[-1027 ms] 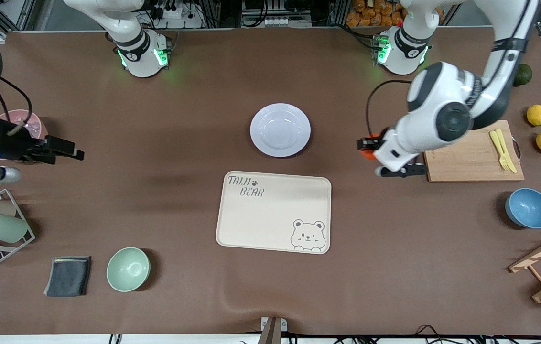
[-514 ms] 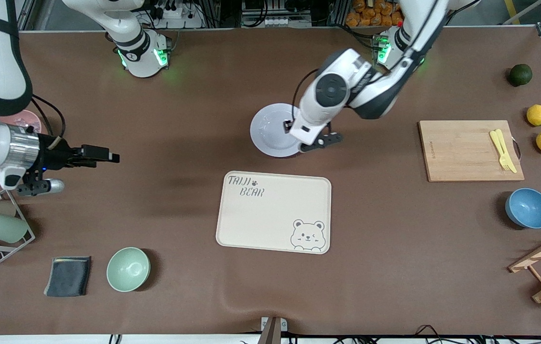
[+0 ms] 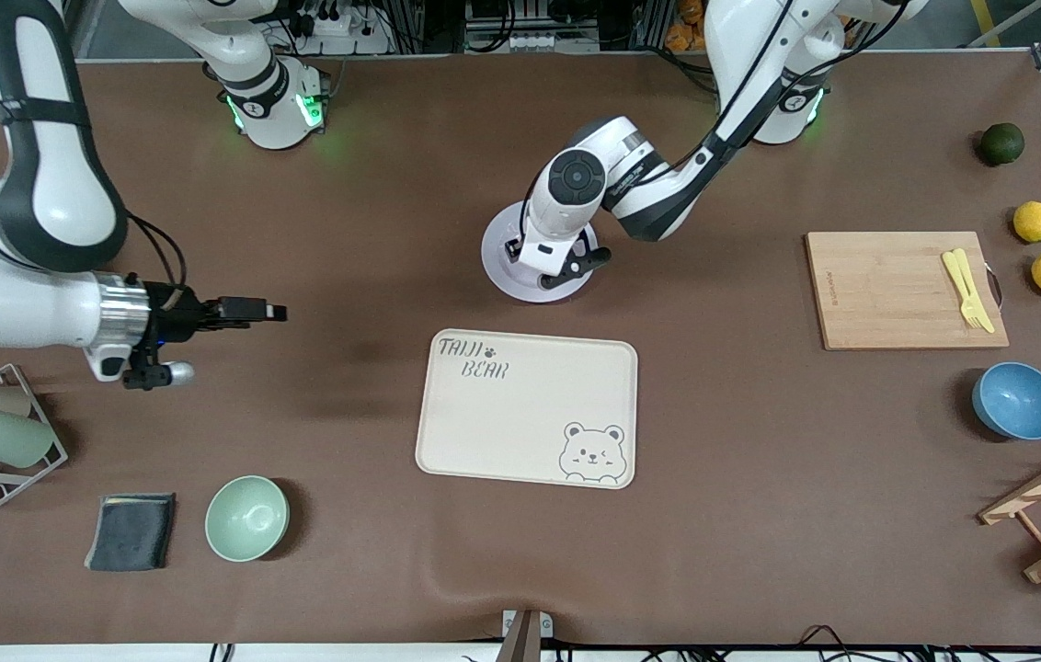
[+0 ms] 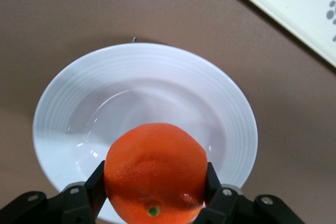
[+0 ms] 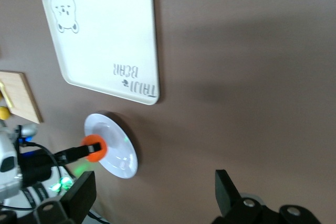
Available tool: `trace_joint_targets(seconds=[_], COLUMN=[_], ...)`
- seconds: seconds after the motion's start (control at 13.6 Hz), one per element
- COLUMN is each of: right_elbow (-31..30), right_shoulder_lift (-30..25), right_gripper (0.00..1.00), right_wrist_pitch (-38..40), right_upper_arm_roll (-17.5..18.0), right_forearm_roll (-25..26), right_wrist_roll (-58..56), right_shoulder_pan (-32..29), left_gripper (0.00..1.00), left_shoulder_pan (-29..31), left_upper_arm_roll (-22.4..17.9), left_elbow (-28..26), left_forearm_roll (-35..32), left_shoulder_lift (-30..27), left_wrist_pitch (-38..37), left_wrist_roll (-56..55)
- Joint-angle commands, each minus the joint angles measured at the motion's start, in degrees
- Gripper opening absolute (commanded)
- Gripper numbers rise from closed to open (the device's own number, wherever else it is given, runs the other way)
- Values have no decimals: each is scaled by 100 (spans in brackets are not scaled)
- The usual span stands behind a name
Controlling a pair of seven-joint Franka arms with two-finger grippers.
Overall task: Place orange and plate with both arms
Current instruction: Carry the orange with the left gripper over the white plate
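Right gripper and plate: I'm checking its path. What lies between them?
Only bare brown tabletop lies between the open right gripper and the plate, shown in the front view. The left gripper holds the orange over that plate.

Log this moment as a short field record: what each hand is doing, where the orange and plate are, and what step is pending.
left hand: shut on the orange, over the plate
right hand: open, holds nothing, over bare table toward the right arm's end
orange: held above the plate's bowl, not yet released
plate: on the table, farther from the front camera than the bear tray
bear tray: nothing on it
pending step: probably releasing the orange onto the plate
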State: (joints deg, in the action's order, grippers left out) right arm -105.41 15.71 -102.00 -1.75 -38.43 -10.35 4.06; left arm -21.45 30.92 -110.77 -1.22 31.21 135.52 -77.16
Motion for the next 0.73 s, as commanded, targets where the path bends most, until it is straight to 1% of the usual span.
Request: trace_joint_targets(seconds=[0.0,0.15,0.22,0.29,0.37,0.44,0.51,0.59,0.66], right_elbow=[-295,-409,-471,-576,-690,-795,-866,-928,-1007], right_shoulder_lift=[81,239,335,388,415,459,459,468,468], right_gripper=[100,100,100,100,100,100,100,100,100], right_wrist_pitch=[-179,-179,-162,-171,-214,-345,-433,-443,-452], right_upper_arm_roll=[-45,-45,-45,-45,-45,-45,-45,-36,-45], right_forearm_roll=[-611,-1015,-1226,-1463,-1726,-1877,-1939,-2027,-2219], right_wrist_roll=[-238,-676,-974,-1143,-1275,-1372,-1451,-1513,-1601], right_shoulder_pan=[165,157,122,113,165,244,297,323,376], left_gripper=[3,4,8,19,36,78,100,100,100], left_shoulder_pan=[-148,-193,-210,-210,-210,-210,-236,-245,-228], left_upper_arm_roll=[-42,-68,-68,-68,-68,-68,-68,-68,-77], left_elbow=[118,117,126,126,126,126,135,239,380], left_forearm_roll=[-413,-502,-615,-625,-634,-634,-634,-625,-625], left_shoulder_lift=[244,428,473,534,552,552,535,552,639], left_wrist_pitch=[62,62,62,62,62,62,62,62,27], left_wrist_roll=[-395,-606,-651,-695,-765,-774,-774,-774,-774])
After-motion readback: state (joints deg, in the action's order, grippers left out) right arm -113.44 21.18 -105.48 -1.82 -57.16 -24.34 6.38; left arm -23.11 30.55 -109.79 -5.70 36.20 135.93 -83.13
